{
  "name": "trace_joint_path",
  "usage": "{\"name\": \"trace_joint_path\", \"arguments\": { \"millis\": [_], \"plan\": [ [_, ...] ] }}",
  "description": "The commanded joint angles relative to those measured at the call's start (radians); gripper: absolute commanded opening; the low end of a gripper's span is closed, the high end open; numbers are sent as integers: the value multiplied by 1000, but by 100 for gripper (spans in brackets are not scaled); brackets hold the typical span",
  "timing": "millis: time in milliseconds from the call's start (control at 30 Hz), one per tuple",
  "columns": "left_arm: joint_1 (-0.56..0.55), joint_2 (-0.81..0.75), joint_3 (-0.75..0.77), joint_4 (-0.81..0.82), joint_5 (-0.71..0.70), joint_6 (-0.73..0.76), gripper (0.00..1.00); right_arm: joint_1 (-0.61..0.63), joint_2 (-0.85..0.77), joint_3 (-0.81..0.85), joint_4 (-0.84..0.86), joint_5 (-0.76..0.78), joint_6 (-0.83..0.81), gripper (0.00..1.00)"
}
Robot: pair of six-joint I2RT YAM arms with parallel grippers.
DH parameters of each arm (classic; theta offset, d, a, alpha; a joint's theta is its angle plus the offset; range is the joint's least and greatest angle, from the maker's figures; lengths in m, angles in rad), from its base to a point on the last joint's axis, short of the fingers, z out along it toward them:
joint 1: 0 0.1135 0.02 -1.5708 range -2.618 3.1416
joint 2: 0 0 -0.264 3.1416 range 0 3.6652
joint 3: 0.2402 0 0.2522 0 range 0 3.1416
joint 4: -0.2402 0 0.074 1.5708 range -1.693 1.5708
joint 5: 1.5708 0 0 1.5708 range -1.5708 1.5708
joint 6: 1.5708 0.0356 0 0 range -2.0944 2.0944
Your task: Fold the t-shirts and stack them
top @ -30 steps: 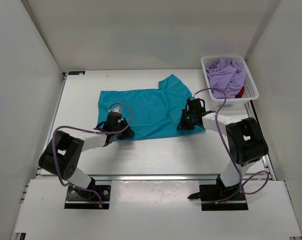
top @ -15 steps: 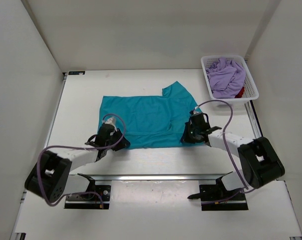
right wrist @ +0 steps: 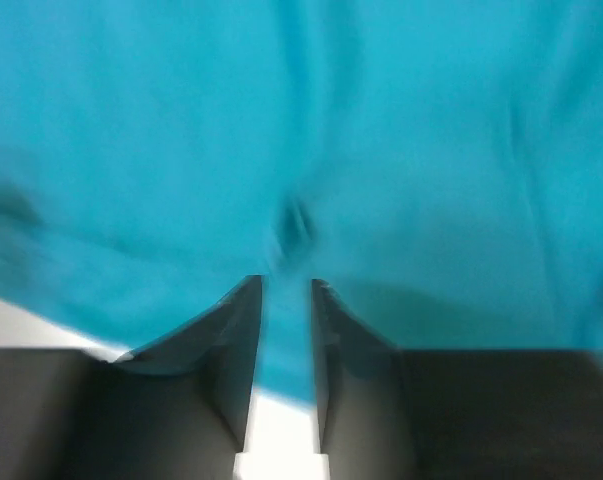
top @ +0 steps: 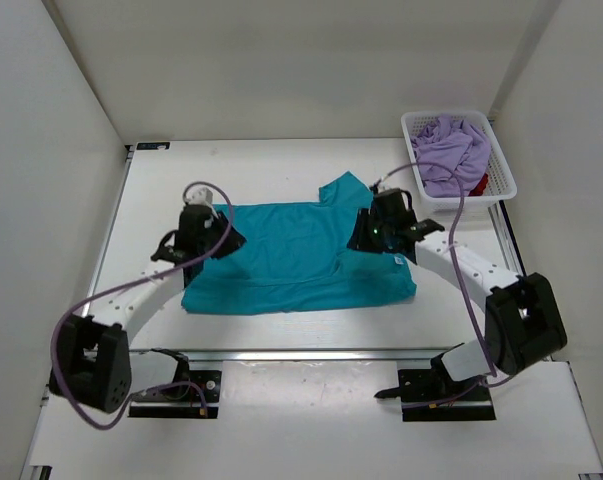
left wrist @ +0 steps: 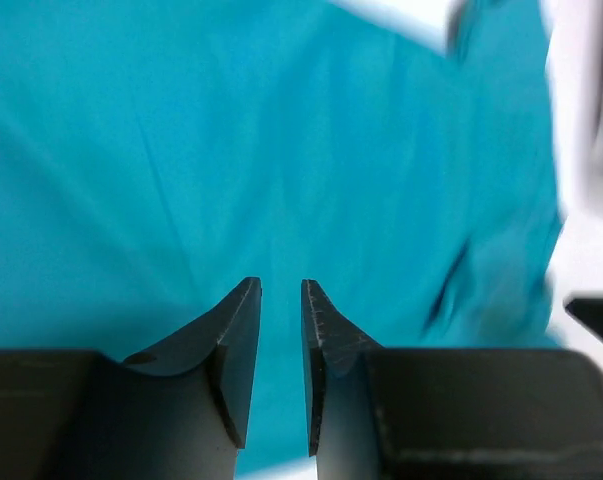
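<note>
A teal t-shirt (top: 291, 255) lies spread flat across the middle of the table, one sleeve pointing toward the far right. My left gripper (top: 203, 240) hovers over its left part and my right gripper (top: 376, 228) over its right part near that sleeve. In the left wrist view the gripper (left wrist: 281, 285) has a narrow gap between its jaws, with only teal cloth (left wrist: 281, 150) below. The right gripper (right wrist: 286, 282) is likewise slightly open and holds nothing; teal cloth (right wrist: 381, 150) and a strip of white table show through the gap. A lavender t-shirt (top: 451, 150) and a red one (top: 478, 185) lie bunched in the basket.
The white mesh basket (top: 459, 114) stands at the far right corner of the table. White walls enclose the table on three sides. The shirt's near hem lies close to the table's front rail (top: 301, 352).
The teal shirt has been dragged toward the near edge. Both grippers have left its near hem and moved toward the far side, above the cloth. The right jaws have opened.
</note>
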Motion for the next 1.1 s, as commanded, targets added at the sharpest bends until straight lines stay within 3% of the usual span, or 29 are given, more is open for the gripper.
{"name": "trace_joint_path", "arguments": {
  "millis": [0, 33, 100, 300, 367, 500, 667, 833, 1067],
  "plan": [
    [129, 118, 120, 21, 5, 26, 34, -43, 96, 129, 92, -41, -47, 17],
    [152, 179, 166, 31, 13, 20, 34, -50, 135, 155, 119, -59, -53, 7],
    [210, 262, 238, 33, -25, 17, 33, -59, 185, 201, 178, -137, -44, 0],
    [319, 617, 594, -111, -104, 102, 33, 5, 242, 219, 238, -164, -41, 0],
    [355, 693, 732, -178, -122, 134, 34, 19, 232, 184, 249, -168, -47, 0],
    [382, 801, 867, -232, -162, 167, 37, 13, 192, 108, 287, -196, -40, 0],
    [349, 893, 970, -323, -185, 233, 37, -1, 155, 73, 314, -211, -30, 0],
    [330, 918, 976, -317, -171, 231, 42, 18, 164, 74, 307, -219, -32, 0],
    [309, 952, 973, -338, -205, 247, 42, 27, 177, 96, 284, -233, -53, 1]
  ]
}}
